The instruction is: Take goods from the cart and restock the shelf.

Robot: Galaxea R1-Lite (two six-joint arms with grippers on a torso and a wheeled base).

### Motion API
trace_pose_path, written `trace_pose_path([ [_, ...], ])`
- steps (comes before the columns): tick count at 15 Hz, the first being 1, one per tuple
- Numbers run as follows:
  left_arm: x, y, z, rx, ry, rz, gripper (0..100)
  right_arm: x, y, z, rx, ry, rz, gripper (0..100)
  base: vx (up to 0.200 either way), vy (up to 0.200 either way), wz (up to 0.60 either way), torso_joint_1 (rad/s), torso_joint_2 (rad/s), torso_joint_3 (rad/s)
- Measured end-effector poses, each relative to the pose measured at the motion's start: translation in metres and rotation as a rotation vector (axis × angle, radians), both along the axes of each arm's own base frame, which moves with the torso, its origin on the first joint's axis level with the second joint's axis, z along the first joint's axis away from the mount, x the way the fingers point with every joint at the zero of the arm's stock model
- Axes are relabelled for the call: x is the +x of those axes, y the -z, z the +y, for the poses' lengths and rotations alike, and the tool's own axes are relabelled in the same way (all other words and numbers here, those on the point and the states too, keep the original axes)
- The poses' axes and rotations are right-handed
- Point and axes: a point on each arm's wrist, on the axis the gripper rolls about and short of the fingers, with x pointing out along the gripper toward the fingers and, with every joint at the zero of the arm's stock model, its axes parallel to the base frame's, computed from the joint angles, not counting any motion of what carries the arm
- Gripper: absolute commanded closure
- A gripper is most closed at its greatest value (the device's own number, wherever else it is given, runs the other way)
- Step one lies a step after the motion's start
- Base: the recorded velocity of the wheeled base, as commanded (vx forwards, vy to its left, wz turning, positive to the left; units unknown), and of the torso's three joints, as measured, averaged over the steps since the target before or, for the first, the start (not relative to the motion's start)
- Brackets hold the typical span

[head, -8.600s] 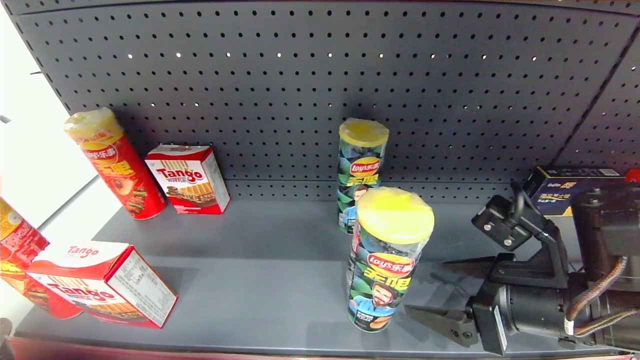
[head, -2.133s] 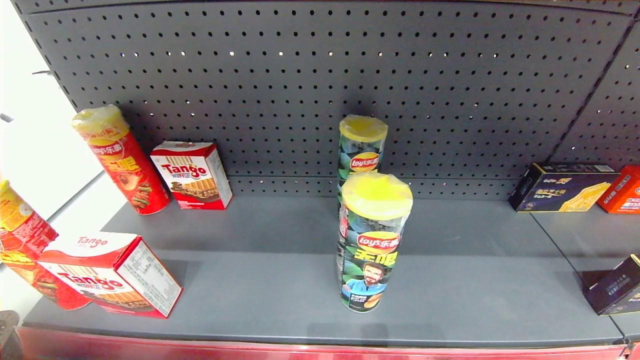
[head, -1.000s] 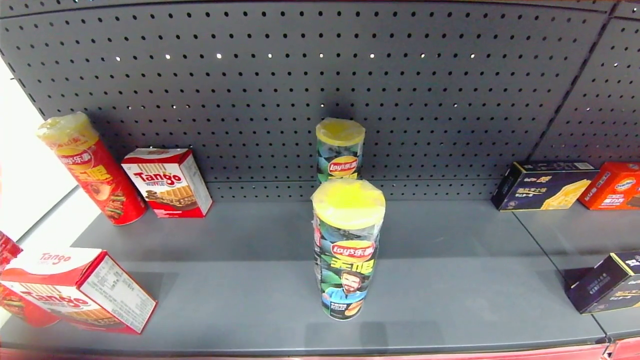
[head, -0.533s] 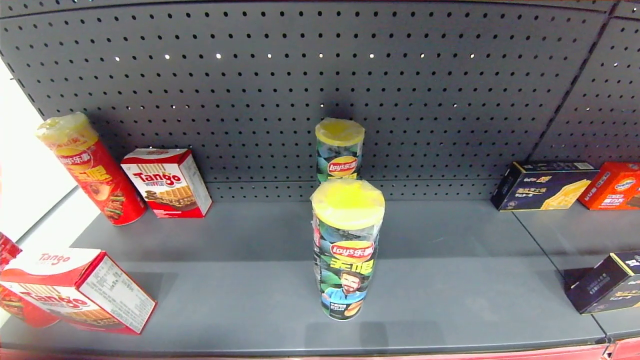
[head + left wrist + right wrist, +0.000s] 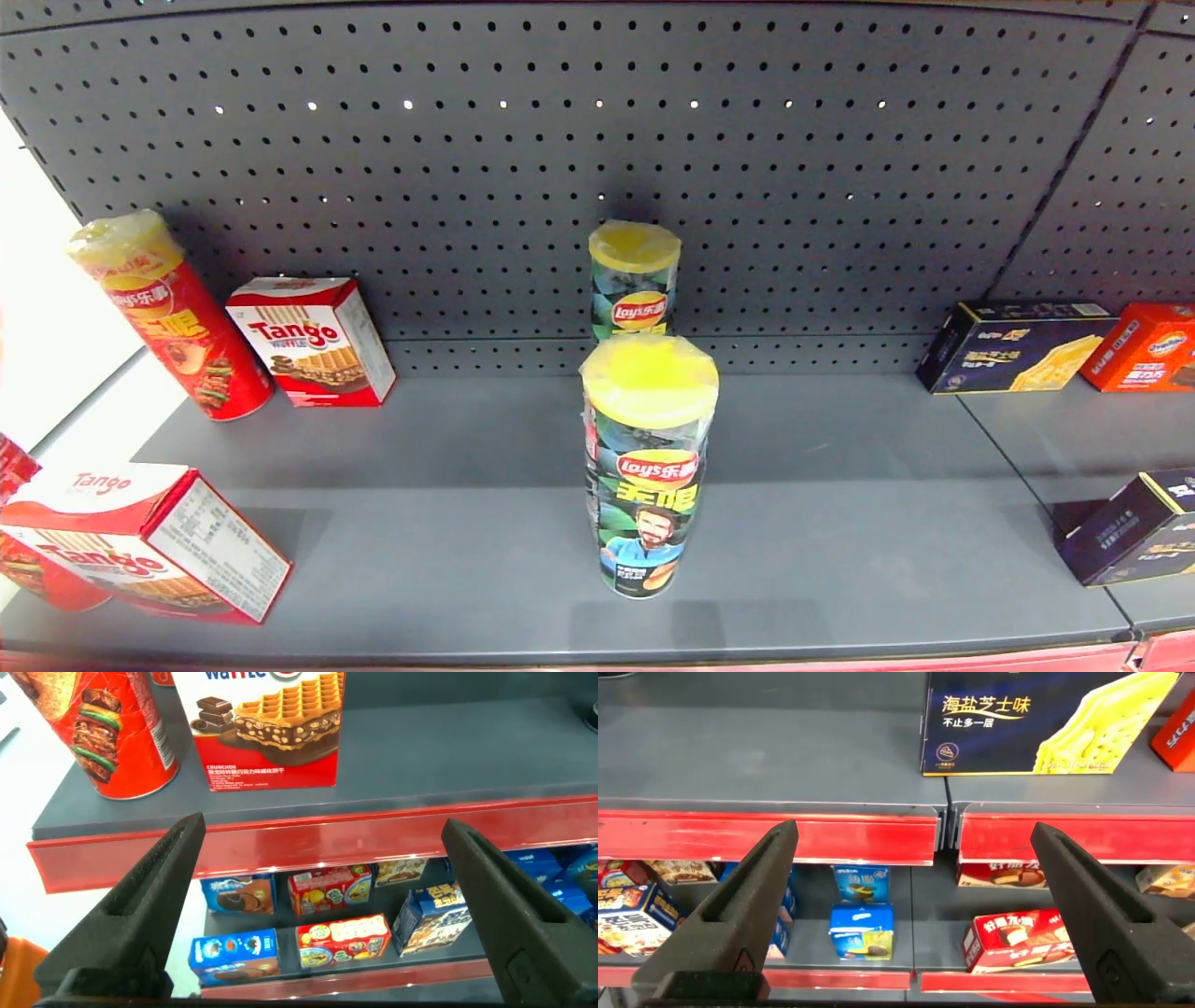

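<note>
Head view: green chip can (image 5: 649, 467) upright mid-shelf (image 5: 840, 523), twin can (image 5: 635, 280) just behind it. Left wrist view: left gripper (image 5: 322, 826) spread wide, empty, facing a wafer box (image 5: 271, 728) near the shelf edge. Right wrist view: right gripper (image 5: 915, 829) likewise spread, empty. Likely between placements; next, back to the cart for more goods.

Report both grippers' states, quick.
Left gripper: open, holding nothing.
Right gripper: open, holding nothing.
</note>
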Motion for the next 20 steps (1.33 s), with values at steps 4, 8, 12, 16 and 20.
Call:
trace_pose_path([
  [4, 0.0, 0.0, 0.0, 0.0, 0.0, 0.0, 0, 0.0, 0.0, 0.0, 0.0, 0.0, 0.0, 0, 0.0, 0.0, 0.0, 0.0, 0.0, 0.0],
  [8, 0.0, 0.0, 0.0, 0.0, 0.0, 0.0, 0, 0.0, 0.0, 0.0, 0.0, 0.001, 0.0, 0, 0.0, 0.0, 0.0, 0.0, 0.0, 0.0],
  [12, 0.0, 0.0, 0.0, 0.001, 0.0, 0.0, 0, 0.0, 0.0001, 0.0, 0.0, 0.001, 0.001, 0, -0.05, 0.0, 0.0, -0.001, 0.0, 0.002],
  [16, 0.0, 0.0, -0.0001, 0.001, 0.001, 0.0, 0, 0.0, 0.0, 0.0, 0.0, 0.001, 0.0, 0, 0.0, 0.0, 0.0, 0.0, 0.0, 0.0],
  [20, 0.0, 0.0, 0.0, 0.003, 0.002, 0.0, 0, 0.0, 0.0, 0.0, 0.0, 0.001, 0.0, 0, 0.0, 0.0, 0.0, 0.0, 0.0, 0.0],
])
